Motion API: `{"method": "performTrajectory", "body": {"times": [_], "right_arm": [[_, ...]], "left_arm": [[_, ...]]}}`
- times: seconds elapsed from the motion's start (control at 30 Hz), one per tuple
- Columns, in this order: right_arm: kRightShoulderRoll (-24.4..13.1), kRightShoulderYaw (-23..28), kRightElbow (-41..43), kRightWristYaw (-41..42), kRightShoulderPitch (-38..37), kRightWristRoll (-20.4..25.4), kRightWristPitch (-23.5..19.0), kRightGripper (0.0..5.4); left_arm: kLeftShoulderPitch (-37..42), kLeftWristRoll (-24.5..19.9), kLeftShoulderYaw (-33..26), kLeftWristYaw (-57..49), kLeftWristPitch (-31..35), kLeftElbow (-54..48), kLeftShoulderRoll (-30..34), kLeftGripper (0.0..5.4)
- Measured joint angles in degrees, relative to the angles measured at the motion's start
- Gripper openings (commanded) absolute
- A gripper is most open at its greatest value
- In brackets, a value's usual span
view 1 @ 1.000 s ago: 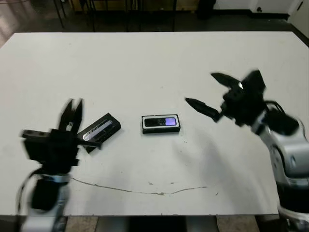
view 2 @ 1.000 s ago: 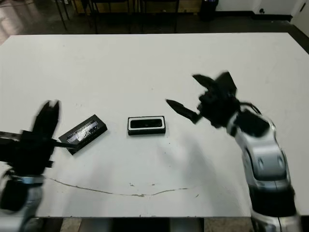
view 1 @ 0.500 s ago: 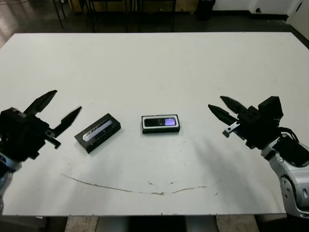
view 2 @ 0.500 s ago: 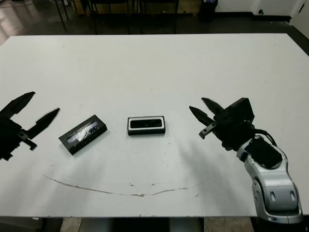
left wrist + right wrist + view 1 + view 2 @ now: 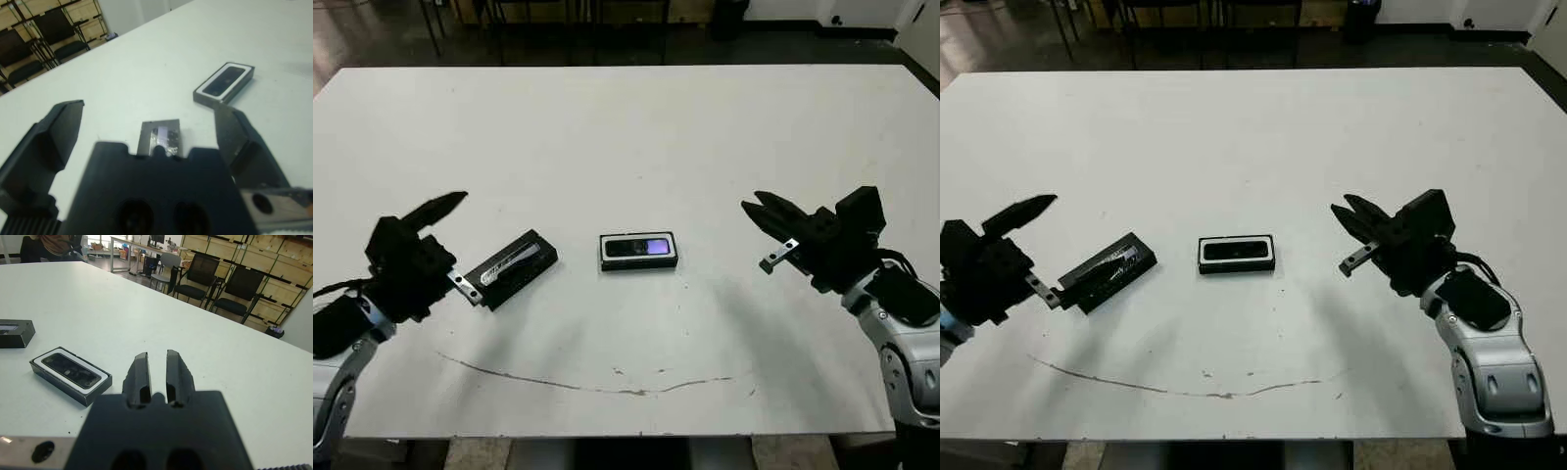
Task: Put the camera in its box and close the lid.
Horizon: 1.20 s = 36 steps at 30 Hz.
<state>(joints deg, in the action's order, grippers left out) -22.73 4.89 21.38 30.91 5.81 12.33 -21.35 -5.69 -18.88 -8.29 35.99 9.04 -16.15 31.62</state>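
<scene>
Left hand has swung in, spread wide at the lid; right hand has pinched closed, empty. Camera already sits in the box, so lid pickup looks next.

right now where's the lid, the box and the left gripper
lid (image 5: 512, 267): left eye view, on its silvery strip.
box (image 5: 640, 252): left eye view, on the camera-filled middle of the tray.
left gripper (image 5: 146, 129): left wrist view, midway between its spread fingertips.

Silver-grey forearm, black cabling, seemingly matte black end effector.
</scene>
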Motion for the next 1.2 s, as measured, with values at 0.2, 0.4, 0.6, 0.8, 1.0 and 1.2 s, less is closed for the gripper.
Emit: {"method": "performTrajectory", "body": {"times": [0.2, 0.4, 0.6, 0.8, 1.0, 1.2], "right_arm": [[-0.2, -0.2, -0.3, 0.0, 0.0, 0.0, 0.4, 0.0], [-0.6, -0.7, -0.4, -0.2, 0.0, 0.0, 0.4, 0.0], [-0.8, -1.3, -0.3, -0.2, 0.0, 0.0, 0.4, 0.0], [-1.3, -1.4, -0.1, -0.4, 0.0, 0.0, 0.3, 0.0], [-1.8, -1.4, -0.2, -0.5, 0.0, 0.0, 0.3, 0.0], [-2.1, -1.4, -0.1, -0.8, 0.0, -0.1, 0.1, 0.0]], "left_arm": [[-0.1, 0.7, 0.5, 1.5, -0.1, 3.9, -0.1, 5.37], [-0.5, 3.3, 0.7, 2.0, -2.6, 8.4, -0.1, 5.37], [0.0, 3.7, 1.3, 4.6, -5.0, 13.6, -0.1, 5.37], [1.7, 0.1, 1.8, 8.6, -1.7, 15.8, -0.2, 5.37], [2.7, -3.1, 1.9, 11.1, 2.2, 18.7, -0.5, 5.37], [3.7, -4.9, 1.8, 13.0, 3.5, 21.9, -0.8, 5.37]]}}
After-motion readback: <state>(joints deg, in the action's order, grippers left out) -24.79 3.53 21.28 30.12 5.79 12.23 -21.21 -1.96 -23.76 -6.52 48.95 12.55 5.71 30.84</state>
